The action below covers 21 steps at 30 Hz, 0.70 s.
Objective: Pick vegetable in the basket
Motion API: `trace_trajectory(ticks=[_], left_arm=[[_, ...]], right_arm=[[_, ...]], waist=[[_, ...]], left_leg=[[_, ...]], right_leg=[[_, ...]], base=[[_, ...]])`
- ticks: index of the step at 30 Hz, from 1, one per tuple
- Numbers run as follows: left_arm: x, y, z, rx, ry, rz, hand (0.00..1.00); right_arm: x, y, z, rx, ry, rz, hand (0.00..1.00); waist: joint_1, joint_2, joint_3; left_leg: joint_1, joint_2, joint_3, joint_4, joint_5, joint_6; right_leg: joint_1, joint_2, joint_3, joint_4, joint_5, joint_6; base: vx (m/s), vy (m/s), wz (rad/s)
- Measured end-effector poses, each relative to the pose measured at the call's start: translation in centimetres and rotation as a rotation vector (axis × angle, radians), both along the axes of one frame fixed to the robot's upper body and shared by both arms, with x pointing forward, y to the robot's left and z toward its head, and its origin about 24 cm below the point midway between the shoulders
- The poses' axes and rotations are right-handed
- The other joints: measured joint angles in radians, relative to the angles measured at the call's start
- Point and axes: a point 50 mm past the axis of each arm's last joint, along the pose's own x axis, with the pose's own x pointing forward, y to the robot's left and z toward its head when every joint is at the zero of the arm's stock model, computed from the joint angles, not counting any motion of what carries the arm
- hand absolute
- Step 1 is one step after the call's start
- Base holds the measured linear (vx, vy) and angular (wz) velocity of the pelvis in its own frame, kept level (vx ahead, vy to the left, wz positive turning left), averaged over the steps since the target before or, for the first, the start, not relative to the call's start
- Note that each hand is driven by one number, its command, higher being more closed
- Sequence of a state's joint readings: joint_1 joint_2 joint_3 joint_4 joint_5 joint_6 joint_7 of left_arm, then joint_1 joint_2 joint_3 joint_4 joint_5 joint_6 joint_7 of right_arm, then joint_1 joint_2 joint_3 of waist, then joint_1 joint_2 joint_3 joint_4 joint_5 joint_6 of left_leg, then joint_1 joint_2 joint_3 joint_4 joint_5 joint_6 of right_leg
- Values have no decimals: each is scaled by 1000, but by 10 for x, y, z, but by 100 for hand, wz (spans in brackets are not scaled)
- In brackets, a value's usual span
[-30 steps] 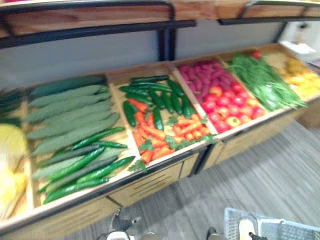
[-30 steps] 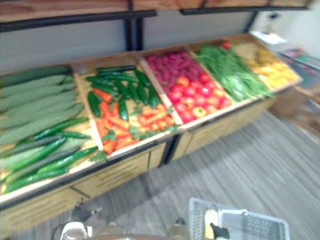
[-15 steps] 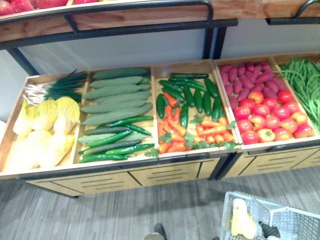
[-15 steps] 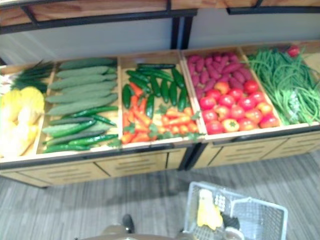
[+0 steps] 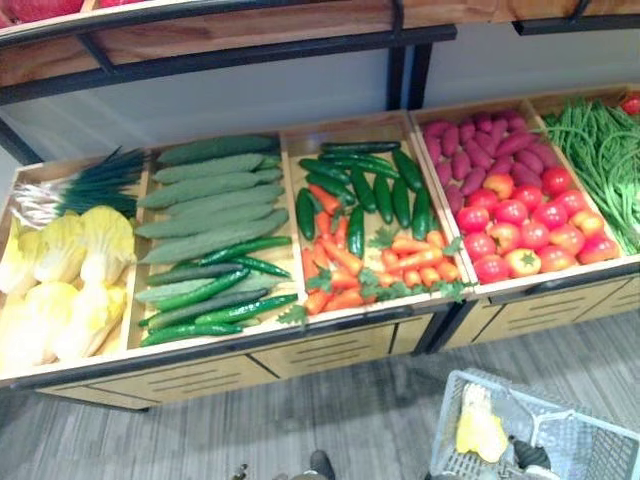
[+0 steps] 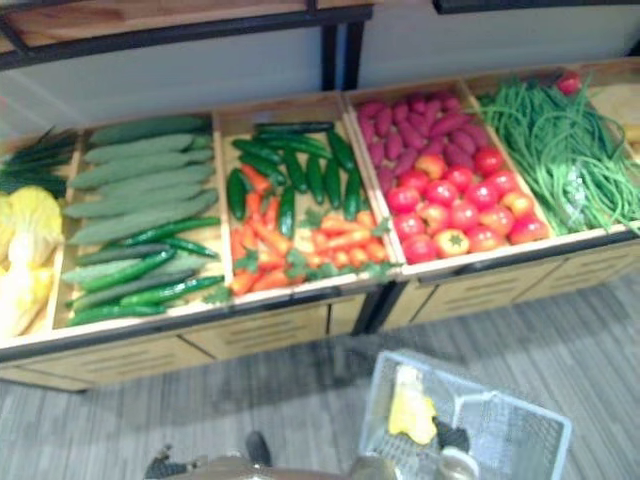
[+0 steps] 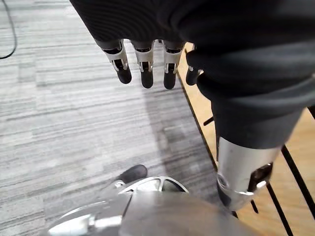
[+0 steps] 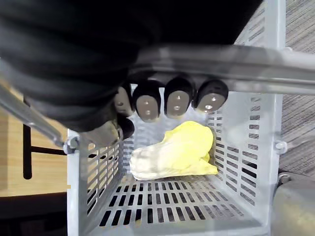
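Note:
A white plastic basket hangs low at the right, in front of the produce stand. My right hand is shut on the basket handle, its fingers curled round the bar. One yellow cabbage lies on the basket's floor and also shows as the cabbage from above. My left hand hangs over the grey floor beside the stand's wooden base, fingers straight and holding nothing.
The wooden stand holds crates of yellow cabbages, scallions, long green cucumbers, carrots, tomatoes, purple sweet potatoes and green beans. A shelf overhangs the back. Grey plank floor lies in front.
The camera has swung along the stand, bringing the cabbage crate into view at the left. The basket stays in my right hand with the cabbage in it.

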State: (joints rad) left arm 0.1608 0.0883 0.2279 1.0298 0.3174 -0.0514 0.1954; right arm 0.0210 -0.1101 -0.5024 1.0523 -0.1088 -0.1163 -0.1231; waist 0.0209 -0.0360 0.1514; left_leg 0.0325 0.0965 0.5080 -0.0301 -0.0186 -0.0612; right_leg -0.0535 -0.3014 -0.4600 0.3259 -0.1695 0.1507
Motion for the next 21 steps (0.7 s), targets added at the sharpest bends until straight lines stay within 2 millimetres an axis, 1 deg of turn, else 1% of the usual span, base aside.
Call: trace_trajectory(ticks=[1,2,3,4,5,6,7,8,9,10,11,12,13,14,15,16,17,18,20,21], left_arm=[[1,0,0,-3,-4,-11,0],[3,0,1,1,-11,-31,0],[5,2,2,6,-19,-41,0],[6,6,4,17,-27,-46,0],[8,9,5,18,-39,-36,0],[12,11,7,17,-66,-30,0],[15,12,9,15,-80,-30,0],[21,11,10,10,-97,-35,0],[24,10,10,6,-104,-37,0],[25,12,11,9,-109,-40,0],[27,17,13,22,-111,-44,0],[27,24,14,38,-109,-48,0],[26,28,15,47,-104,-48,0],[24,33,15,57,-93,-48,0],[24,29,14,39,-96,-42,0],[25,23,12,19,-100,-45,0],[23,8,8,-23,-102,-41,0],[19,-4,4,-62,-84,-35,0],[16,-5,3,-70,-78,-31,0],[15,-4,3,-67,-78,-29,0]], right_arm=[[2,-1,1,-3,-5,3,100],[6,1,2,-4,-18,14,100],[8,3,2,0,-24,15,100],[10,7,2,8,-28,24,100],[14,9,2,10,-29,43,100],[18,11,3,10,-35,56,100],[20,11,3,9,-39,62,100],[24,12,5,8,-53,64,100],[24,12,5,9,-57,67,100],[24,13,4,10,-55,74,100],[25,15,4,13,-57,77,100],[25,17,4,19,-55,77,100],[24,19,3,25,-53,77,100],[22,24,0,39,-43,82,100],[25,23,1,34,-43,99,100],[26,21,2,31,-44,102,100],[28,16,4,19,-46,106,100],[23,11,3,14,-31,102,100],[16,7,1,14,-5,96,100],[13,6,1,14,2,94,100]], waist=[[1,0,1],[-1,-4,3],[-4,-10,6],[-6,-11,4],[-8,-20,5],[-13,-23,8],[-16,-20,13],[-18,3,28],[-20,3,28],[-18,4,29],[-17,-3,28],[-16,-26,21],[-16,-42,16],[-16,-74,9],[-13,-52,5],[-14,-34,5],[-15,2,9],[-21,23,5],[-22,46,-8],[-21,49,-10]], left_leg=[[8,-1,4,-4,-4,-3],[18,-1,10,-4,-11,-7],[29,-2,12,-5,-10,-12],[50,-3,17,-4,-6,-8],[58,1,28,-4,-6,-9],[56,9,26,-4,-6,-9],[56,16,23,-6,-6,-8],[56,39,9,-9,-6,-8],[56,48,8,-9,-6,-9],[56,58,8,-9,-6,-10],[56,68,2,-9,-6,-21],[56,68,0,-8,-1,-37],[56,64,-2,-9,0,-47],[61,57,-7,-18,7,-72],[61,85,-6,-24,19,-92],[55,102,-5,-25,24,-99],[58,128,-6,-34,33,-113],[59,147,-19,-39,37,-118],[67,166,-23,-39,43,-128],[76,170,-21,-40,44,-129]], right_leg=[[-17,-7,9,38,2,1],[-48,-23,24,110,12,7],[-54,-30,28,137,16,3],[-57,-37,26,161,24,-10],[-56,-44,15,164,36,-21],[-57,-45,-4,164,52,-25],[-60,-43,-7,173,64,-32],[-95,-41,-4,213,64,-38],[-100,-37,-2,188,54,-51],[-100,-34,7,125,59,-44],[-101,-34,32,39,73,-25],[-100,-30,58,-39,109,-5],[-98,-33,70,-74,159,-7],[-90,-39,74,-94,169,19],[-80,-4,61,-122,153,17],[-77,14,51,-133,152,15],[-61,46,36,-156,151,9],[-43,73,19,-174,148,3],[-17,97,2,-194,144,-2],[-2,104,0,-207,144,-3]], base=[[77,41,-23],[89,50,-17],[152,66,-14],[185,55,-16],[218,48,-14],[161,24,-6],[173,-3,6],[113,-9,8],[129,1,5],[92,-24,8],[143,-93,11],[149,-196,16],[131,-224,18],[155,-327,6],[114,-274,2],[117,-291,-5],[72,-173,11],[82,-162,14],[90,-108,15],[80,-63,8]])
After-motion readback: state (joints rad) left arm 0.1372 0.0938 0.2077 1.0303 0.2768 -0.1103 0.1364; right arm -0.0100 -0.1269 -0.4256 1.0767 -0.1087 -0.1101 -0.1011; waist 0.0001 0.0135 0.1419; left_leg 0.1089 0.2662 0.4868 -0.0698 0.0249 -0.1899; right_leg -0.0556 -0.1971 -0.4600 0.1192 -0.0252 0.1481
